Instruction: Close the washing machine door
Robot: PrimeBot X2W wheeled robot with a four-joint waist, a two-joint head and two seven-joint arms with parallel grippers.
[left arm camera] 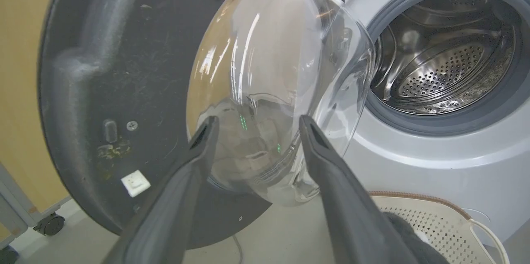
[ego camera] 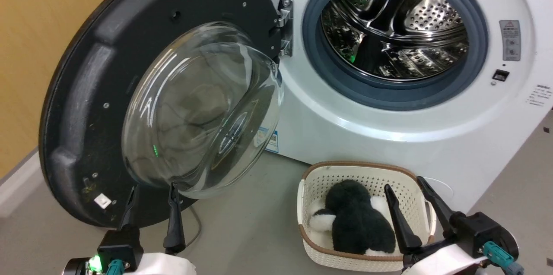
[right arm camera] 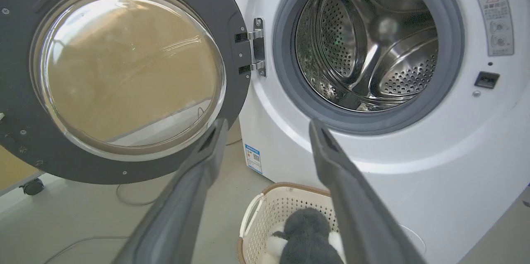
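Well over on the left, the washing machine door (ego camera: 99, 106) stands swung wide open on its metal hinge (ego camera: 284, 26). Its black inner face is turned to the room and its clear glass bowl (ego camera: 203, 111) bulges out and down toward the floor (ego camera: 250, 232). To the right of the hinge, the washing machine (ego camera: 389, 132) shows its round opening uncovered, with a grey rubber ring (ego camera: 341, 89) around a shiny steel drum (ego camera: 414, 20). I cannot tell whether the dark patch low in the drum is a reflection or something lying there. A small blue sticker (ego camera: 272, 141) sits at the machine's lower left corner. On the floor just in front of the machine stands a white perforated basket (ego camera: 312, 188) with a brown rim. In the basket lies a dark grey and white plush toy (ego camera: 358, 223).

The left gripper (ego camera: 154, 187) rises from the lower left, fingers spread and pointing up, with nothing between them. Its tips are just under the lower edge of the glass bowl; whether they touch it I cannot tell. The right gripper (ego camera: 403, 183) rises at the lower right, leaning left. Its fingers are also spread and empty, with their tips over the basket's right side, well apart from the door.
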